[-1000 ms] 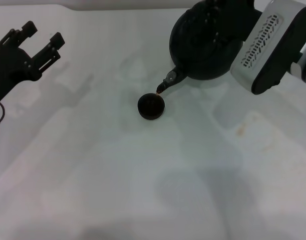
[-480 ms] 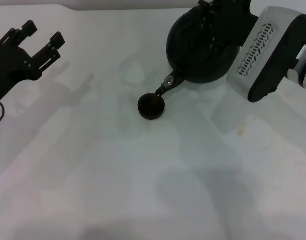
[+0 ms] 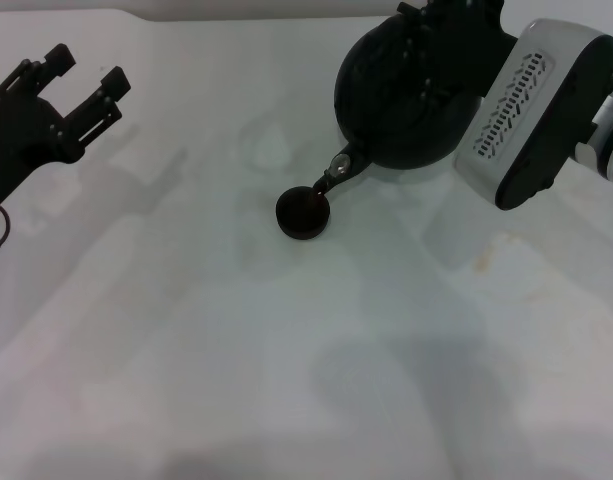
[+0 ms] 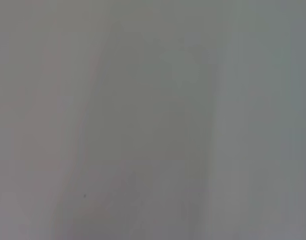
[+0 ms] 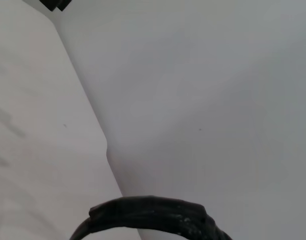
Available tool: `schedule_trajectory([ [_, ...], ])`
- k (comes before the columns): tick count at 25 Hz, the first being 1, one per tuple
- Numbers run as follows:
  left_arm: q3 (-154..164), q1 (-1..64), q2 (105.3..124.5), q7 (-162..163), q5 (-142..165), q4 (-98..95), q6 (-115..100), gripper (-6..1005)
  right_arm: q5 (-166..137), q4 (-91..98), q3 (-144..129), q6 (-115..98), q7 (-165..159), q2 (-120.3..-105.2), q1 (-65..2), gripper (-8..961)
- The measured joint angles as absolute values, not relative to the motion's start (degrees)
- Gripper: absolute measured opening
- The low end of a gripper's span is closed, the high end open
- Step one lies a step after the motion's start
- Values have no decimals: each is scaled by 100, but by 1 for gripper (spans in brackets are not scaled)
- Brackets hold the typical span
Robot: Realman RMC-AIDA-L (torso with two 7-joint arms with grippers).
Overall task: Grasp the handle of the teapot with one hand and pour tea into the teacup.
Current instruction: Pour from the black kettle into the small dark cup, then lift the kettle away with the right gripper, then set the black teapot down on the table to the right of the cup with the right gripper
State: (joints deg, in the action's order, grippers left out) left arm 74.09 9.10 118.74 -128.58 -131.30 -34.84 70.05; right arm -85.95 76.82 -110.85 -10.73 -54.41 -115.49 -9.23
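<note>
Matte black teapot [image 3: 411, 95] hangs tilted under the right gripper [image 3: 456, 20], spout tip over the teacup [image 3: 304, 213] just below. We judge it heavy and rigid; the ribbed handle [image 5: 153, 215] gives the surest hold at its crown. The right fingers are clamped on the handle. Left gripper [image 3: 81, 80] sits well apart, fingers spread.

Right end effector [image 3: 456, 20] visible beside teapot [image 3: 406, 85], frame-cropped.
</note>
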Motion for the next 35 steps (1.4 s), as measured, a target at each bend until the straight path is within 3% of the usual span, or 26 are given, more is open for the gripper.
schedule_trajectory([
  [20, 7409, 986, 11874, -12868, -13131, -3454, 6997, 767, -8530, 7623, -10968, -1118, -5470, -11533, -953, 106],
  [35, 7409, 1111, 11874, -12867, -13131, -3389, 6987, 768, -7394, 6712, -8472, -4436, -6986, -11490, -972, 106],
])
